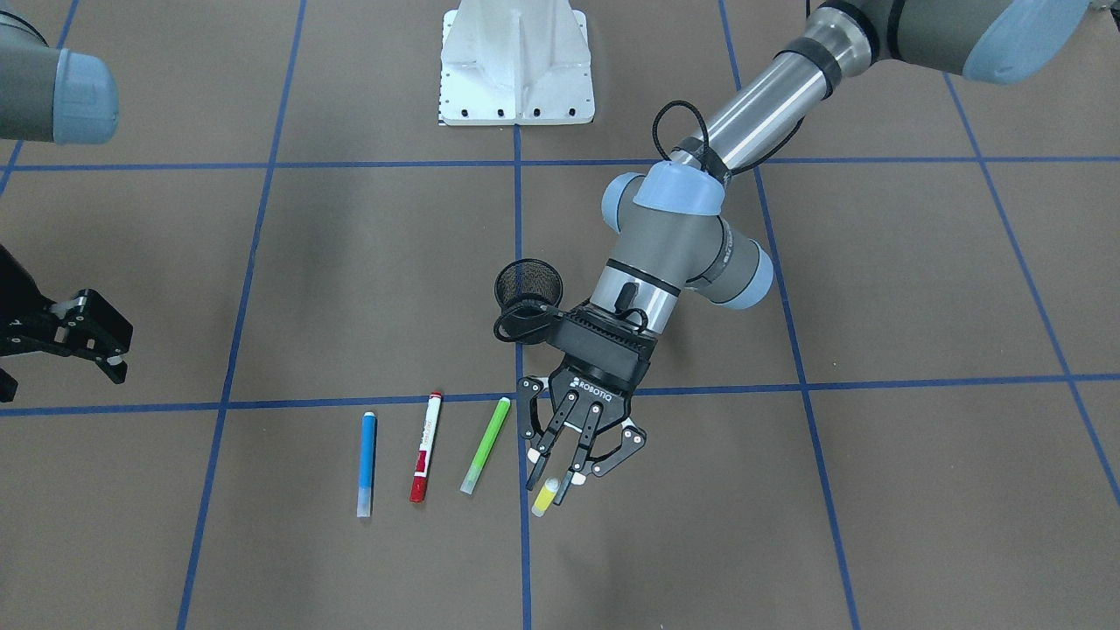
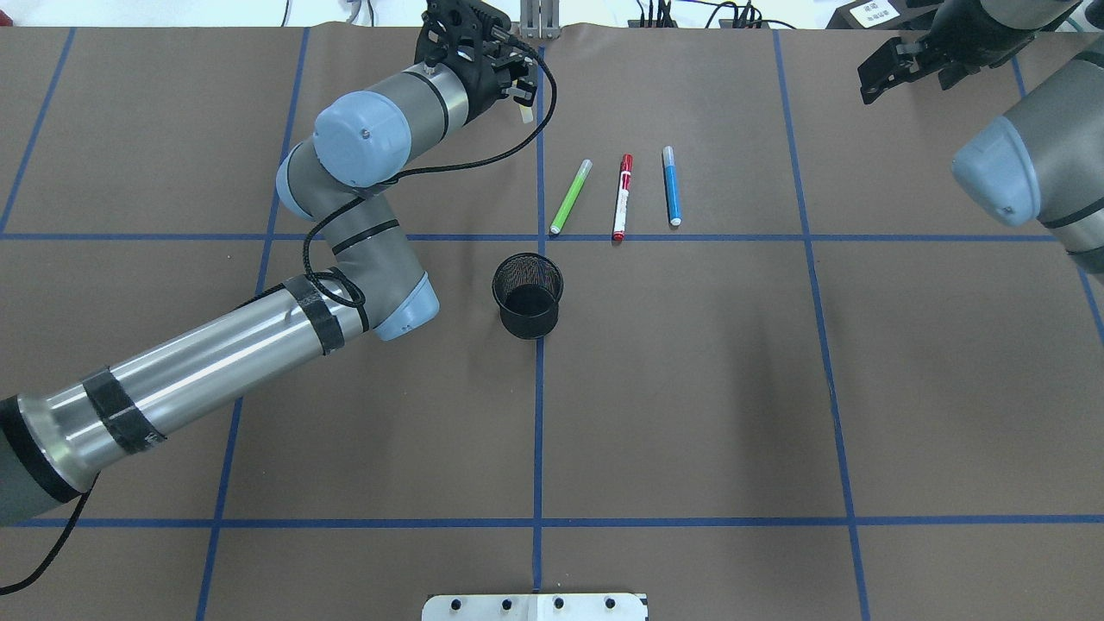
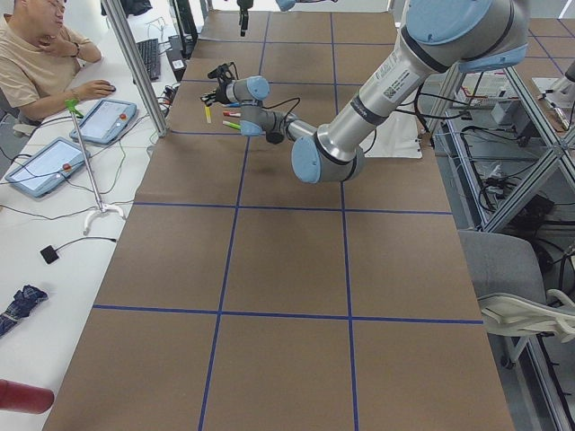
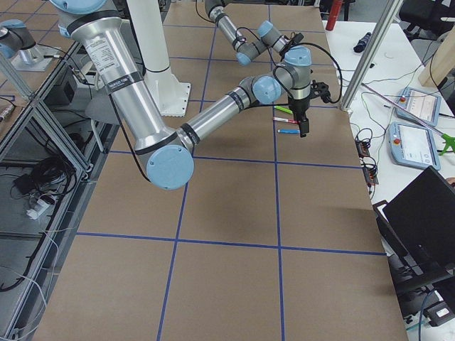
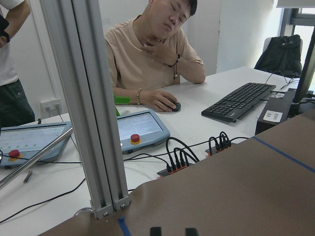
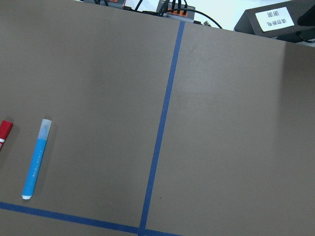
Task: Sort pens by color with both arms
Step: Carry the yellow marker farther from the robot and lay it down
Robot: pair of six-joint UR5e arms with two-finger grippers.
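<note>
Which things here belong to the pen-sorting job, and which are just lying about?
Job: black mesh cup, blue highlighter, red-capped marker and green highlighter on the table; yellow highlighter just below the left gripper; right gripper, open.

Lying about: white pedestal base, keyboard.

Yellow highlighter [image 1: 543, 500] seen nearly end-on in front view; red marker [image 6: 4, 132] cut off at R-wrist view edge.
</note>
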